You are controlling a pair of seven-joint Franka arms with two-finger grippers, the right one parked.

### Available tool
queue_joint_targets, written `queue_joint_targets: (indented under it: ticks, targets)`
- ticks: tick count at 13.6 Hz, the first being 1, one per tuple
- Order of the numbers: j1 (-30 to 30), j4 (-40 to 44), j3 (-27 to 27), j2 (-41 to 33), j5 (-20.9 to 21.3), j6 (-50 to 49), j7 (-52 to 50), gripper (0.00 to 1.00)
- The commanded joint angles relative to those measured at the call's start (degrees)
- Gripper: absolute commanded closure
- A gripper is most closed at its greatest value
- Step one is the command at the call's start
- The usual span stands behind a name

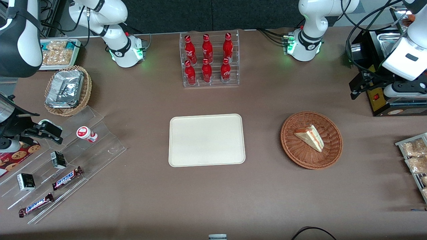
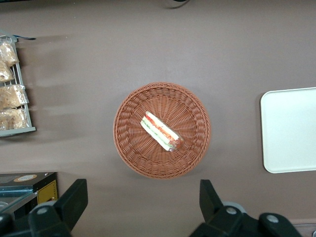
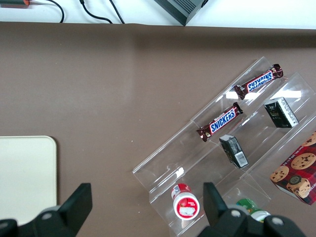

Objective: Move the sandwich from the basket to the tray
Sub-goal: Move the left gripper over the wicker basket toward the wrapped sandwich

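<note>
Task not started as far as the views show: sandwich (image 1: 310, 137) sits in the basket (image 1: 290, 140), tray (image 1: 206, 140) is bare. Everything is left to do: descend, grasp, lift, carry over, set down on tray. Left gripper (image 2: 143, 207) hangs high above the table, roughly over the basket's edge farther from the front camera, fingers (image 2: 74, 197) spread wide apart, holding nothing, well clear of the sandwich (image 2: 161, 131). In the front view the basket lies at about 3 o'clock from the tray, toward the working arm's end of the table, apart from it with bare tabletop between. Sandwich: small triangular wedge, pale white bread, lying near the basket's centre, long axis running about 10 to 4 o'clock in the wrist view, with a red, orange and green filling stripe showing along the cut edge. Looks soft, so probably squashes under a hard pinch.
</note>
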Motion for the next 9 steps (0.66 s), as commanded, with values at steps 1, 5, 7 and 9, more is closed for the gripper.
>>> queue_joint_targets:
  ticks: [1, 5, 7, 9]
  targets:
    - [0.2, 0.9, -0.3, 0.0, -0.5, -1.8, -0.4, 0.00]
    - [0.3, -1.4, -0.2, 2.4, -0.7, -1.7, -3.1, 0.00]
    - [0.2, -2.7, -0.2, 5.3, -0.4, -1.3, -17.8, 0.00]
    - [0.3, -3.4, -0.2, 9.5, -0.8, -0.1, -22.1, 0.00]
